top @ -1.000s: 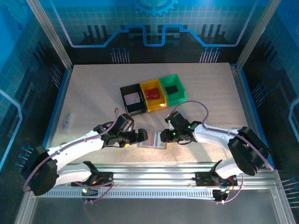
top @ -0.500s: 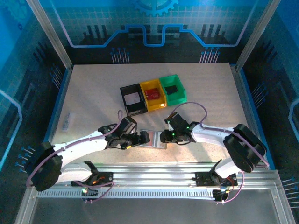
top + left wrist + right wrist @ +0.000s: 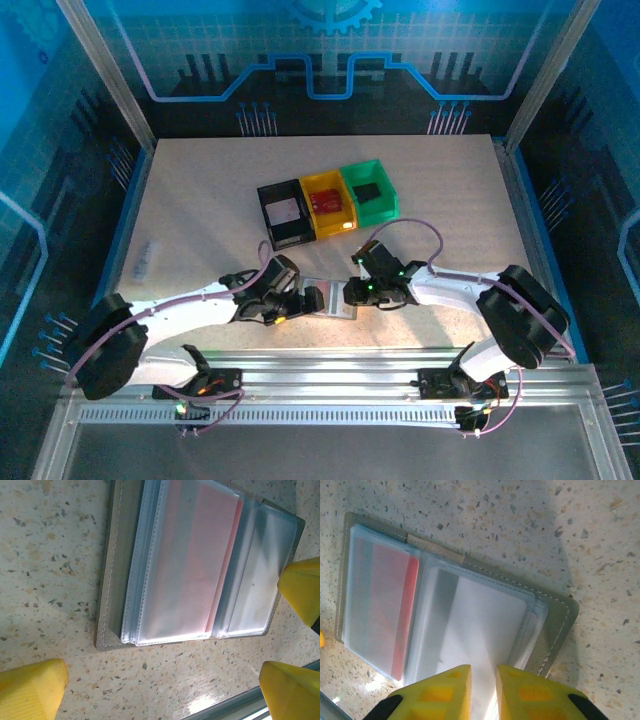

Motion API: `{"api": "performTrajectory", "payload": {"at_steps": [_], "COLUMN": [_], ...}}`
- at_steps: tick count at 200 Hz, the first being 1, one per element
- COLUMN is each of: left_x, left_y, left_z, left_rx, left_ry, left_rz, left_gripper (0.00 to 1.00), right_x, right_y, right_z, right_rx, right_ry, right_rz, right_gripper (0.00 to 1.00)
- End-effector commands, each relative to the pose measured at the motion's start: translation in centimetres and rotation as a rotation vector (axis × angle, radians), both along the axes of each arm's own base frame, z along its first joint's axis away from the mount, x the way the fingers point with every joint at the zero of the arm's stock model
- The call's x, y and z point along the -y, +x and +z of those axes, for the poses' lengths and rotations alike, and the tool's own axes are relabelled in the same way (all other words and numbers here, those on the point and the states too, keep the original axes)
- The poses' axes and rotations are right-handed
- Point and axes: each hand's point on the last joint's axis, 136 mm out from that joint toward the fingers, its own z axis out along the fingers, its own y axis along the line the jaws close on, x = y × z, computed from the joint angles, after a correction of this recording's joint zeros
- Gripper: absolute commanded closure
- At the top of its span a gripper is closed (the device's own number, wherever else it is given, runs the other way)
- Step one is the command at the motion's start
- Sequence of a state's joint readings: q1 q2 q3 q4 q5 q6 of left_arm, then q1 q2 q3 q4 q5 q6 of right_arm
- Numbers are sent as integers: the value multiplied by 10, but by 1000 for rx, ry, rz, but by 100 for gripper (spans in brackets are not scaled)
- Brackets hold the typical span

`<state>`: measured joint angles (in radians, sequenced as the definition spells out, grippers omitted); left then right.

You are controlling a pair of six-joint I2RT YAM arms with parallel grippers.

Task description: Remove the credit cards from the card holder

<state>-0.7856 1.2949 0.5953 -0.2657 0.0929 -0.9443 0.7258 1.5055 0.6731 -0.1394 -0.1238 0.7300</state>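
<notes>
Card holder (image 3: 327, 298) was found open on the tabletop (image 3: 200, 200) between both tools | left tool (image 3: 160, 690) was held wide at its near edge, judged ready to steady it | right tool (image 3: 483, 685) was set narrow at the whitish credit card (image 3: 480, 625) sleeve edge, grip undeterminable | reddish credit card (image 3: 200, 560) was seen sleeved.
</notes>
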Motion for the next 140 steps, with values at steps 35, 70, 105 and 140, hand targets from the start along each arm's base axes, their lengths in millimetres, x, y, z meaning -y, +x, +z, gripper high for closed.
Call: {"api": "performTrajectory", "payload": {"at_steps": [35,70,105,140], "left_x": [-1,-7,-10,-18], "left_y": [-3,-4,-5,-4], "left_z": [-2,-4,-9,-6], "left_rx": [2,3,-15,-27], "left_ry": [5,32,61,131], "left_rz": [6,11,15,16], "left_gripper": [1,1,1,1], "right_x": [-5,14,4,-1], "right_y": [1,3,3,3], "right_z": [0,6,6,3], "right_rx": [-14,42,15,1], "right_ry": [-9,-87,-50,-36], "right_rz": [19,4,19,18], "right_gripper": [81,70,74,77]}}
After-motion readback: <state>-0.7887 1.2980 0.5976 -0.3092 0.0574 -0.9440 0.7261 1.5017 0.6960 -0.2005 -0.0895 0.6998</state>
